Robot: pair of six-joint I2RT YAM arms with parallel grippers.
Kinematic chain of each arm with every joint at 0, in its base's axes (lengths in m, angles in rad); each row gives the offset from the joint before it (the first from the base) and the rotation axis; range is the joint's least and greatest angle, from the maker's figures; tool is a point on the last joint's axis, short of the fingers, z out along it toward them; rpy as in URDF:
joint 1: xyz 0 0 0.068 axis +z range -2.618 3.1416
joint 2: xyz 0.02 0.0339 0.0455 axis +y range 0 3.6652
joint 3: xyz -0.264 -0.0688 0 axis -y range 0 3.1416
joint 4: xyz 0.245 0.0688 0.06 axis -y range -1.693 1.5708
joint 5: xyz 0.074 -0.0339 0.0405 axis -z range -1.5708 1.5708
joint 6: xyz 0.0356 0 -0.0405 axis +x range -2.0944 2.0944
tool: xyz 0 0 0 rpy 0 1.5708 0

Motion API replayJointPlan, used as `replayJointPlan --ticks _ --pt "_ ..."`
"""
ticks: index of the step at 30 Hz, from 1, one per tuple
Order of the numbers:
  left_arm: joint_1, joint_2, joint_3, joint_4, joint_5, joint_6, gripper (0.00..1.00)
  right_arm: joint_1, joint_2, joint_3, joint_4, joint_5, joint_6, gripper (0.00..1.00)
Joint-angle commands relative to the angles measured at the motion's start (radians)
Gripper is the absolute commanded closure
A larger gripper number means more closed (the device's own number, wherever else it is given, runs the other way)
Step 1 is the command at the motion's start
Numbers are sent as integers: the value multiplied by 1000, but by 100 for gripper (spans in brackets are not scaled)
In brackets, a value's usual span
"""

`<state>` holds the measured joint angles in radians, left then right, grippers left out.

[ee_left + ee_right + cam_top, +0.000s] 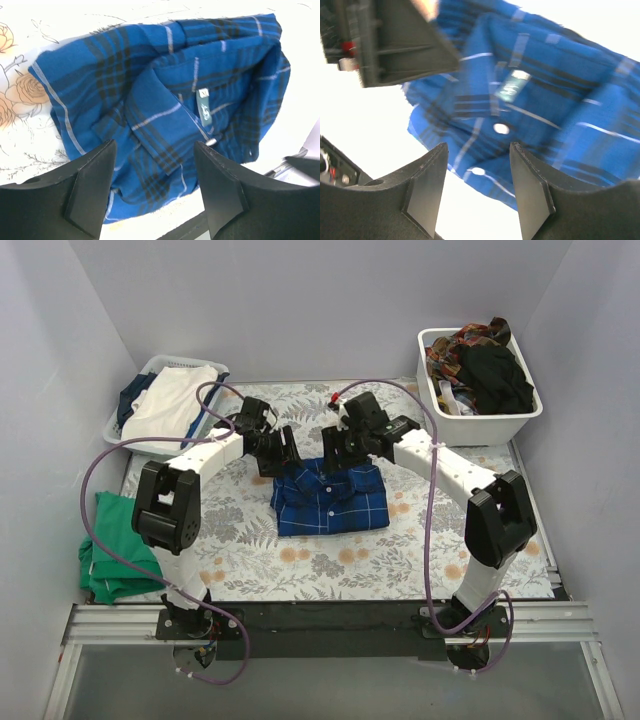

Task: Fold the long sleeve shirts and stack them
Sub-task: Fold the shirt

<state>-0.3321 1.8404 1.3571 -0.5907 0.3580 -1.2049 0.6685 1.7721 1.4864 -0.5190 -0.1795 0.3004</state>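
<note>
A dark blue plaid long sleeve shirt (330, 497) lies folded in a rectangle on the floral table cloth (250, 560), collar toward the far side. Both grippers hover just over its collar end. My left gripper (280, 455) stands open, and in its wrist view the collar and label of the shirt (165, 100) lie beyond the left gripper (155, 165), with nothing between the fingers. My right gripper (340, 452) is open too. Its own view shows the shirt (545, 100) past the empty right gripper (479, 170), with buttons and label visible but blurred.
A white basket (212, 368) with folded light and dark clothes sits at the back left. A white bin (490, 425) piled with dark and patterned clothes stands at the back right. A green garment (115, 545) lies on the cloth's left edge. The left arm's gripper body (395, 45) fills the right wrist view's top left.
</note>
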Motion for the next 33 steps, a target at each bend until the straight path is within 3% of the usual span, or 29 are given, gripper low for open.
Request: replayJointPlan --ticks 1,9,13,19,23,27,28,31,33 --pt "-7 23 30 38 -39 -4 39 -59 -33 -29 28 28 36 39" --pt "-7 95 43 58 -91 24 43 -104 -33 -48 30 -14 45 40" --pt "-7 89 28 43 -183 44 47 -112 -26 -66 31 -26 48 41" --pt "-7 63 13 5 -206 64 48 -116 1 -74 33 -37 55 41" --pt "-7 54 -13 8 -137 58 48 -118 16 -68 33 -49 57 41" --pt "-7 53 2 15 -94 38 78 -116 33 -52 31 -54 59 41" --pt "-7 51 7 14 -85 36 89 -116 36 -48 33 -54 59 41" --pt "-7 45 25 8 -74 33 100 -116 43 -35 33 -51 59 41" --pt "-7 36 40 -1 -77 33 100 -116 47 -28 33 -51 59 41"
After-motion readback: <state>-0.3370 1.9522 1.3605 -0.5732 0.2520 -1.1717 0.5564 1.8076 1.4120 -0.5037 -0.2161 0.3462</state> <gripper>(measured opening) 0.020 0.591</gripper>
